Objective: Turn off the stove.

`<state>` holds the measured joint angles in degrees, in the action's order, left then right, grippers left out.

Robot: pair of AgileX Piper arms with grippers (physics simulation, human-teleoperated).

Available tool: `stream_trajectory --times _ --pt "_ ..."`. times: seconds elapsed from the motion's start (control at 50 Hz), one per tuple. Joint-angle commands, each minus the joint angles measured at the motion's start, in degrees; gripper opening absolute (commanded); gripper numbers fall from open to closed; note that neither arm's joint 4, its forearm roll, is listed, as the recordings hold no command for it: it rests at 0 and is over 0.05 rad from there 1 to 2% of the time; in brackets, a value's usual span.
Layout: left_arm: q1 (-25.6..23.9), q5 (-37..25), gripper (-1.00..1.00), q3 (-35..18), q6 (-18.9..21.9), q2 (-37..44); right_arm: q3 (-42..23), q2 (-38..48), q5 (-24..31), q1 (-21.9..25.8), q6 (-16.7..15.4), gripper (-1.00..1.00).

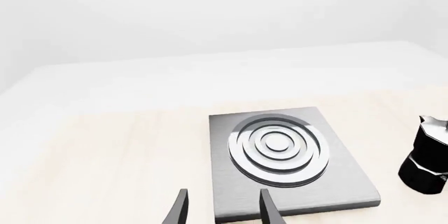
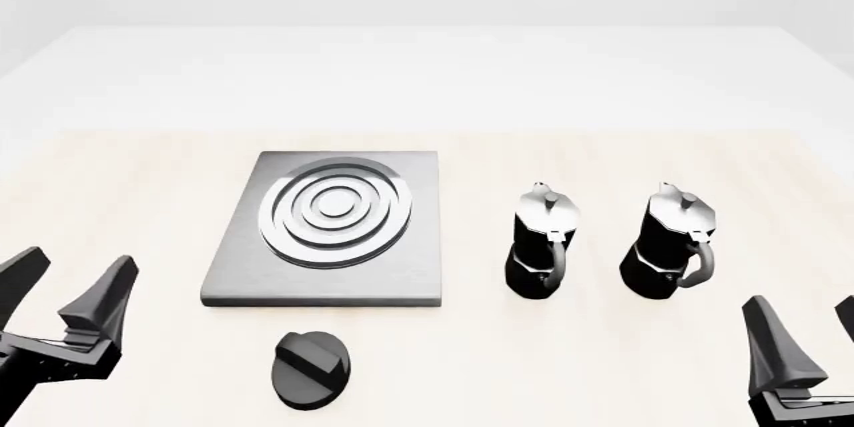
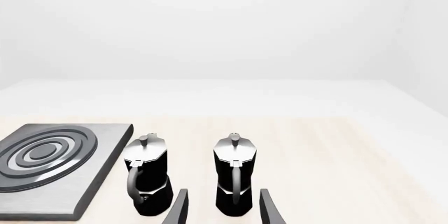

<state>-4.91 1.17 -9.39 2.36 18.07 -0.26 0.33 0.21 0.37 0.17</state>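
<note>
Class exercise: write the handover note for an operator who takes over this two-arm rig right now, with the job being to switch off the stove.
Left end effector: open, empty, low at the near left, short of the knob.
Right end effector: open, empty, at the near right, in front of the two moka pots.
Stove: flat grey slab left of centre on the table; nothing stands on its burner rings.
Knob: separate black disc with a ridge, just in front of the slab, untouched.
Done: nothing yet.
Left: bring an end effector, probably the left, over the knob, close on its ridge, turn it off.
</note>
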Motion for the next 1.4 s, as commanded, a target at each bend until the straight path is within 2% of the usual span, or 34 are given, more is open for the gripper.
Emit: stream_trajectory --times 0.02,0.06,0.08,0.16,0.24,0.3,0.42,0.52,0.68,0.8,0.88,0.92,1.04,1.24,1.4 --pt "-5.4 -7.9 1.00 -5.6 5.6 5.5 0.0 -0.1 0.1 0.0 0.0 1.00" --pt "-6.2 -9.4 1.00 -6.2 6.8 6.5 0.0 -0.1 0.1 0.0 0.0 1.00" --pt "-7.1 -11.1 1.00 -7.3 5.3 6.4 0.0 -0.1 0.1 0.1 0.0 1.00" --pt "-8.8 -14.4 1.00 -8.9 6.6 7.7 0.0 0.0 0.0 0.0 0.0 1.00" --pt "-11.6 -18.4 1.00 -11.0 5.8 9.1 0.0 0.1 0.0 0.2 -0.1 1.00" --pt "-12.7 -19.8 1.00 -11.1 6.1 12.1 0.1 0.0 0.1 0.3 -0.2 1.00" --pt "-15.0 -23.4 1.00 -12.9 5.0 13.3 0.1 -0.1 0.2 0.4 -0.2 1.00" --pt "-15.1 -24.6 1.00 -13.6 6.8 14.7 0.1 -0.1 0.4 0.6 -0.2 1.00" --pt "-16.2 -25.0 1.00 -13.2 6.2 17.6 0.1 0.0 0.3 0.6 0.1 1.00" --pt "-17.2 -23.1 1.00 -11.9 4.9 20.0 0.1 0.0 0.4 0.8 0.1 1.00" --pt "-19.3 -21.3 1.00 -10.8 1.4 22.7 0.2 0.0 0.4 0.7 0.1 1.00" --pt "-18.8 -20.5 1.00 -10.0 2.3 23.2 0.1 0.0 0.4 0.6 0.2 1.00" --pt "-20.5 -17.9 1.00 -7.4 -0.2 25.7 0.2 0.2 0.2 0.8 0.0 1.00" --pt "-20.7 -14.3 1.00 -4.9 -0.8 28.2 0.2 0.2 0.2 0.7 -0.1 1.00" --pt "-19.6 -8.5 1.00 -3.6 0.2 33.3 0.2 0.0 0.4 0.6 0.0 1.00"
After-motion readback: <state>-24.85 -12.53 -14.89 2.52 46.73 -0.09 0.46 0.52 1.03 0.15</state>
